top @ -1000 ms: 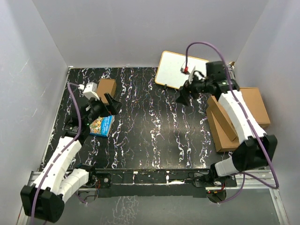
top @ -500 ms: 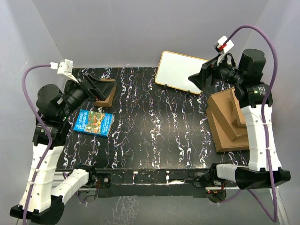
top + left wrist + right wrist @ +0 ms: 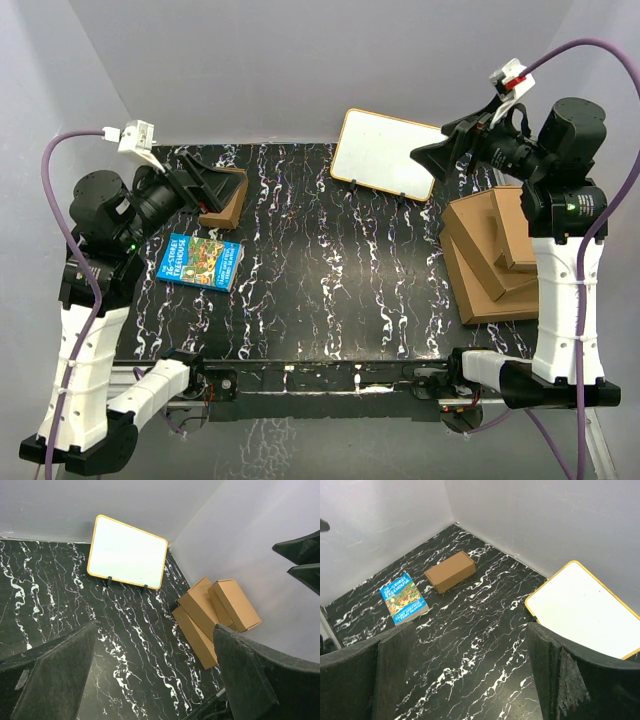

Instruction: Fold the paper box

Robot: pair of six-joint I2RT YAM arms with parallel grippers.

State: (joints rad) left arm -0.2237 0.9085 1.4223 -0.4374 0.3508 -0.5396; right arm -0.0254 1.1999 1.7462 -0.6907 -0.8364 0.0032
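Black table: paper box, blue book; left gripper, right gripper gape empty

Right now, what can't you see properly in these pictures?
Paper box: top view, the left gripper covers part of it.
Blue book: small print too tiny, top and right wrist views.
Whiteboard: right wrist view, cut by edge and right gripper.
Cardboard stack: top view, the right arm hides its right side.
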